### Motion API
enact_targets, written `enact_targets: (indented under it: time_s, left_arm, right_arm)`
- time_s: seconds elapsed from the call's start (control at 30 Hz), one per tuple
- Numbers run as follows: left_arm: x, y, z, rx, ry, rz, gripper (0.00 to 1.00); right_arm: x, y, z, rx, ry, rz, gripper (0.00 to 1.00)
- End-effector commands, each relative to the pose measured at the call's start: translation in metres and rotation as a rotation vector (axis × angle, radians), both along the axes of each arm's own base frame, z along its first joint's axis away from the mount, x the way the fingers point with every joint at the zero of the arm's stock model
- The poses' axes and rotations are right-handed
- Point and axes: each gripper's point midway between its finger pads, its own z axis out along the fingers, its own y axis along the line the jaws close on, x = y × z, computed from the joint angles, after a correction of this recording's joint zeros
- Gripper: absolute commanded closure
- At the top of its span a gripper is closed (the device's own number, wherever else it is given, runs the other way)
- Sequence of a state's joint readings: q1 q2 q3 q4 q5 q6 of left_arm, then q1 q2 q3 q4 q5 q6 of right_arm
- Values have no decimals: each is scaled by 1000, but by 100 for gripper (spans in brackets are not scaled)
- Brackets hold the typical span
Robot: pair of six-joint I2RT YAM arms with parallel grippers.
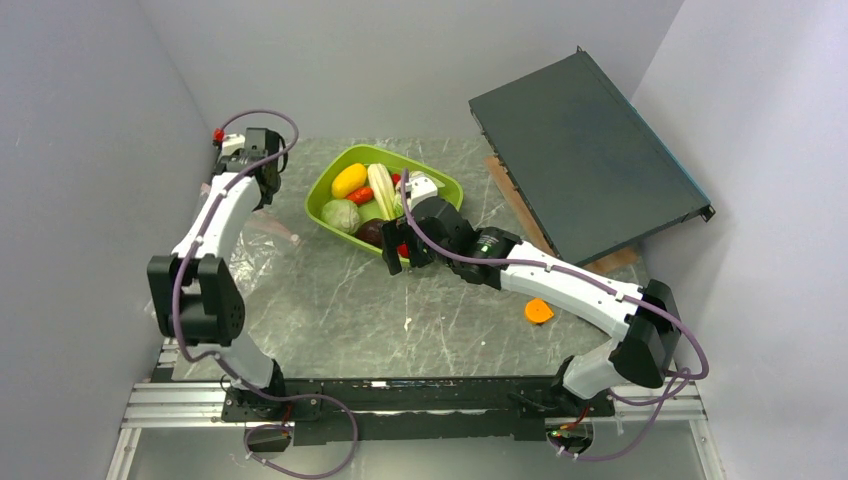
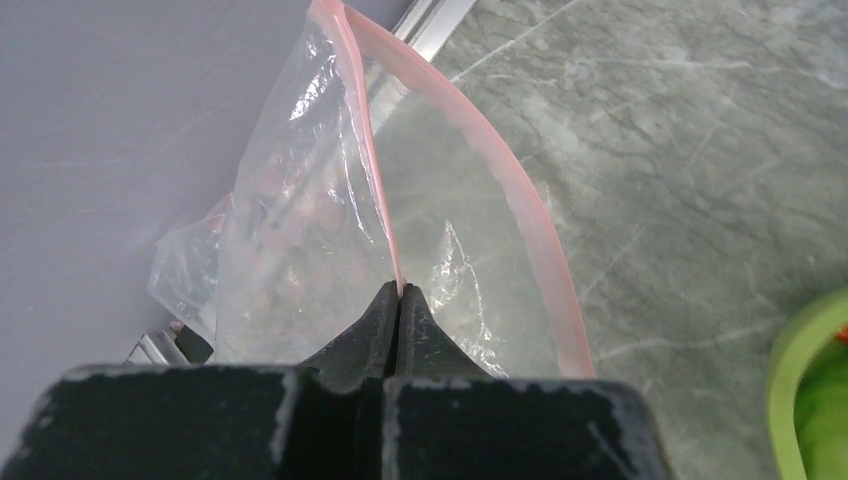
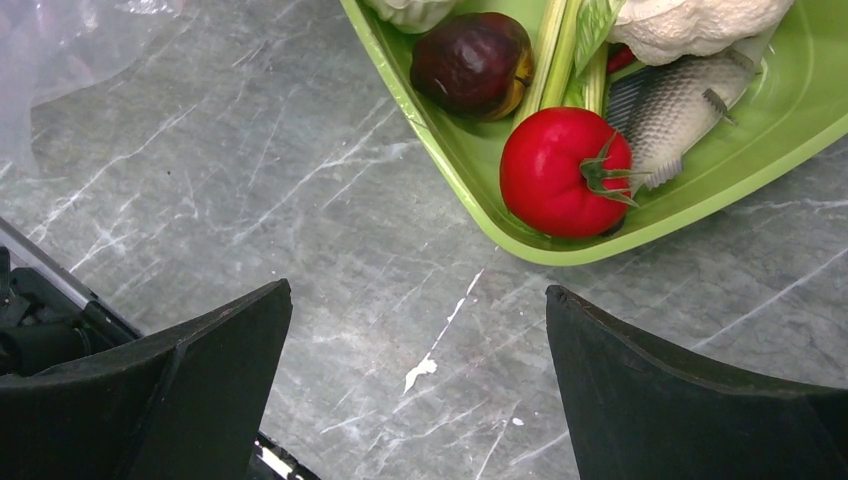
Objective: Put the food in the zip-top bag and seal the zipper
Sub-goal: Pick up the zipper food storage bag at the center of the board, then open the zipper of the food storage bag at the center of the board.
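The clear zip-top bag (image 2: pixel 300 230) with a pink zipper strip (image 2: pixel 520 210) hangs open by the left wall; it also shows in the top view (image 1: pixel 268 230). My left gripper (image 2: pixel 400 290) is shut on one side of its pink rim, near the back left corner (image 1: pixel 266 180). The food lies in the lime-green tray (image 1: pixel 330 180): a yellow piece (image 1: pixel 349 180), a pale stalk (image 1: pixel 382 188), a cabbage (image 1: pixel 341 215). My right gripper (image 3: pixel 418 290) is open and empty above the table, just short of the tray's near corner, by a red tomato (image 3: pixel 560 170) and a dark purple piece (image 3: pixel 472 62).
A toy fish (image 3: pixel 680 105) and a white cauliflower (image 3: pixel 700 20) also lie in the tray (image 3: pixel 440 150). An orange disc (image 1: pixel 538 311) lies on the table near the right arm. A dark flat panel (image 1: pixel 585 155) leans at the back right. Walls close in on both sides.
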State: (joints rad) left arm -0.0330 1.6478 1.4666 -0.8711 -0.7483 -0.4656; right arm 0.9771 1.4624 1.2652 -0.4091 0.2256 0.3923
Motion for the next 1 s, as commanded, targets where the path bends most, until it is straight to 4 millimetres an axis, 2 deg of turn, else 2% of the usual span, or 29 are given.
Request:
enact_targets:
  time_s: [0.0, 0.1, 0.3, 0.33, 0.47, 0.6, 0.7, 0.8, 0.97]
  left_arm:
    - [-17, -13, 39, 28, -109, -119, 100]
    - [-35, -40, 52, -10, -136, -292, 100]
    - [-90, -99, 51, -203, -244, -705, 100]
    - [-100, -106, 58, -213, -309, -760, 100]
    - [-122, -119, 51, -224, -429, -863, 100]
    - [-131, -125, 39, -228, -472, -903, 100]
    - [-136, -135, 42, -259, -494, -952, 100]
    - [-137, -144, 43, -273, -501, -1007, 100]
    - [-135, -146, 36, -259, -455, -1016, 100]
  right_arm:
    - [-3, 7, 18, 70, -14, 11, 0]
    - [-7, 9, 22, 95, -8, 25, 0]
    - [-21, 31, 22, 208, 58, 88, 0]
    - [-25, 36, 21, 236, 77, 104, 0]
    - [-48, 62, 21, 361, 169, 186, 2]
    - [-64, 88, 18, 412, 205, 188, 4]
    - [-69, 106, 14, 434, 206, 167, 4]
    - [-65, 120, 16, 477, 150, 139, 5]
    - [-53, 139, 6, 528, 156, 90, 6]
